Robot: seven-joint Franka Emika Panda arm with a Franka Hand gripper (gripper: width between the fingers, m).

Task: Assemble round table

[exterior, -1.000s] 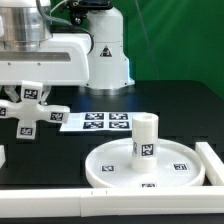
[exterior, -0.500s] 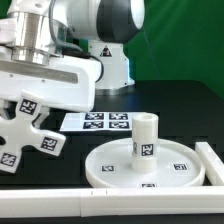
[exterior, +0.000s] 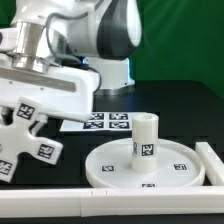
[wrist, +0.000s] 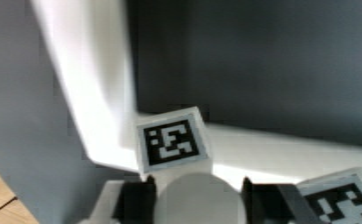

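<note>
Arm (exterior: 62, 45) fills the exterior view's left and upper part, close to the camera, wrist tilted down over the table's near edge. Gripper (wrist: 196, 202) seen in both views: fingers (wrist: 132, 204) stand close together, pressed on either side of a rounded white piece. That piece looks like part of the cross-shaped white part (exterior: 25, 140), so the gripper is clamped on it. The part hangs tilted at the exterior view's lower left, above the black table (exterior: 185, 110), several black-white tags facing the camera.

Round table disc (exterior: 108, 160) lies flat on the table at the exterior view's lower right. Post (exterior: 146, 135) stands upright on its centre hub, one tag on its side. Small tags on the disc face. Disc and post well apart from the gripper.

Marker board (exterior: 100, 122) lies flat behind the disc. One white border bar (exterior: 100, 205) runs along the near edge, another (exterior: 212, 165) just beside the disc on the exterior view's right. Green backdrop (exterior: 180, 40) behind.

In the exterior view the fingers are partly hidden by the arm body and the held part, whose lower arm is cut off by the frame edge. Wrist view is blurred: only one tag (wrist: 173, 140) shows whole, and fingertips are cut off at the edge.
</note>
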